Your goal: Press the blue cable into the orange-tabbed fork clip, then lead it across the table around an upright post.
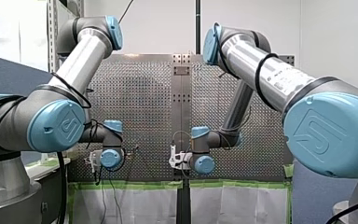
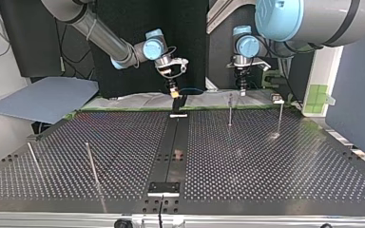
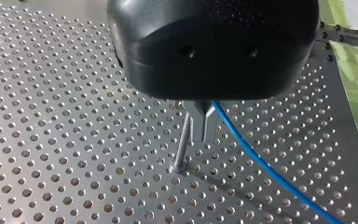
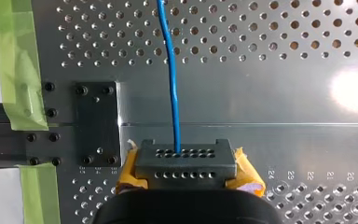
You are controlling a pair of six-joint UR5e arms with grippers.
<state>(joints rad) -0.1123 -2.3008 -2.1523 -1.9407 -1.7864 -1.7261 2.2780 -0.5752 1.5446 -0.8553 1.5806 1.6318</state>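
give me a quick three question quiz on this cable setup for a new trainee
1. True or false: the left gripper is right next to an upright post.
2. The tape along the table edge is: A red, B green, C black.
3. Fill in: the blue cable runs out ahead of the right gripper, whose pads are ___.
Key: 1 true; 2 B; 3 yellow.
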